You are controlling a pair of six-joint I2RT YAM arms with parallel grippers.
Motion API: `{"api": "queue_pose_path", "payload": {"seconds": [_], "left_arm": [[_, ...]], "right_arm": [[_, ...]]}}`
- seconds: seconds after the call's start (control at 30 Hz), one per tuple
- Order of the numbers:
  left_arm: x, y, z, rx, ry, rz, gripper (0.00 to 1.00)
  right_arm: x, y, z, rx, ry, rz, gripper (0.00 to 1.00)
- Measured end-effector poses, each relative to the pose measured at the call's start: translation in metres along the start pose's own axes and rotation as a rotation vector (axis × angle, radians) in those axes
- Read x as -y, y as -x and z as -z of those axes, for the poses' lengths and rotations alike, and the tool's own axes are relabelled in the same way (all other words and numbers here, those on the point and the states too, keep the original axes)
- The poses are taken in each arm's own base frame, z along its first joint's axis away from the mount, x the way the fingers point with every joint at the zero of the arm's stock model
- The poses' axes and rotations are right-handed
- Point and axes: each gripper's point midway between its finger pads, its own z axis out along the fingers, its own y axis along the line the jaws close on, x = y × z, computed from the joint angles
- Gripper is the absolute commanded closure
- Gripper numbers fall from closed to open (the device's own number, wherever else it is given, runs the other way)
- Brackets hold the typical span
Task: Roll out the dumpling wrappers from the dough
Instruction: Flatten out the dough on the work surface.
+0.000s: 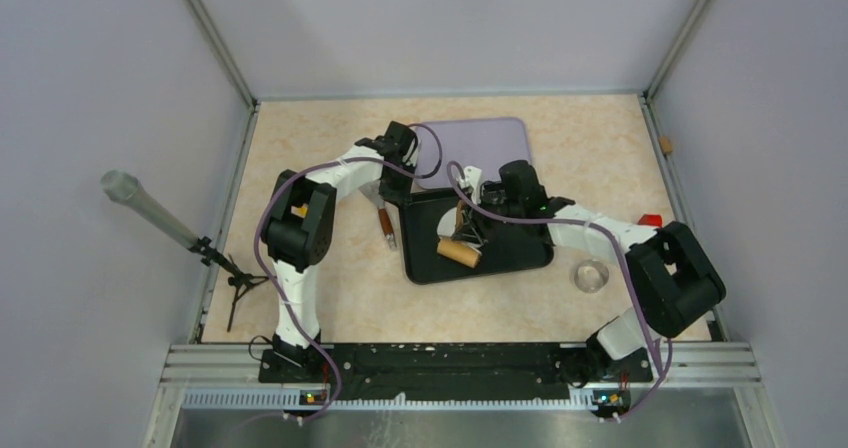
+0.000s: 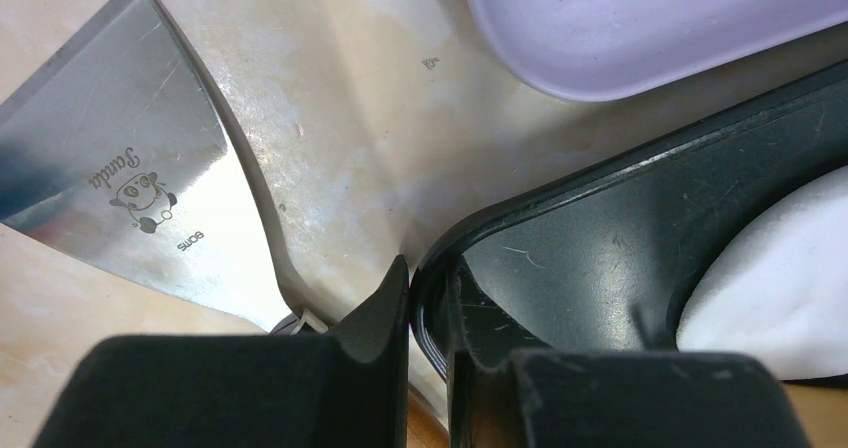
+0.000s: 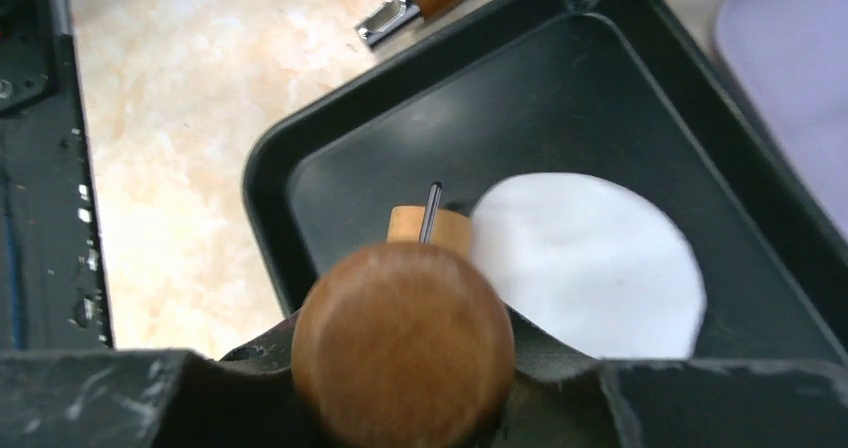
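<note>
Right wrist only: right gripper [image 3: 402, 400] clamped on smooth brown wooden rolling pin [image 3: 403, 338], round knob end-on. Beyond it, dough [image 3: 590, 263], a flat matte white oval, lying in black tray [image 3: 330, 178].
Left wrist only: left gripper [image 2: 428, 303] pinching glossy, scratched rim of black tray. Engraved steel scraper [image 2: 120, 168] beside it. Lilac tray [image 2: 650, 28] farther off.

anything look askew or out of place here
The black tray sits skewed on the table, unlike the squarer purple tray behind it; the left hand pinches its corner rim. Nothing looks spilled or damaged.
</note>
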Motion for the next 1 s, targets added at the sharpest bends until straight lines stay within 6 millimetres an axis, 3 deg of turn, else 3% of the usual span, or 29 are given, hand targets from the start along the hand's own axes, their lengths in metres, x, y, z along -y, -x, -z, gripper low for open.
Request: {"api": "queue_pose_path", "payload": {"seconds": [0.1, 0.2, 0.47, 0.7, 1.0], "left_arm": [[0.0, 0.0, 0.0, 0.001, 0.0, 0.0, 1.0], [0.0, 0.0, 0.0, 0.003, 0.0, 0.0, 1.0], [-0.001, 0.0, 0.0, 0.003, -0.001, 0.003, 1.0], [-0.001, 0.0, 0.0, 0.005, -0.001, 0.008, 1.0], [-0.001, 0.0, 0.0, 0.005, 0.0, 0.016, 1.0]], "right_arm": [[-0.007, -0.005, -0.002, -0.011, 0.004, -0.045, 1.0], [-0.001, 0.001, 0.0, 0.003, -0.045, -0.086, 1.0], [0.044, 0.037, 0.013, 0.107, -0.315, -0.158, 1.0], [0.076, 0.017, 0.017, 0.102, -0.514, -0.214, 1.0], [0.074, 0.02, 0.002, 0.112, -0.564, -0.22, 1.0]]}}
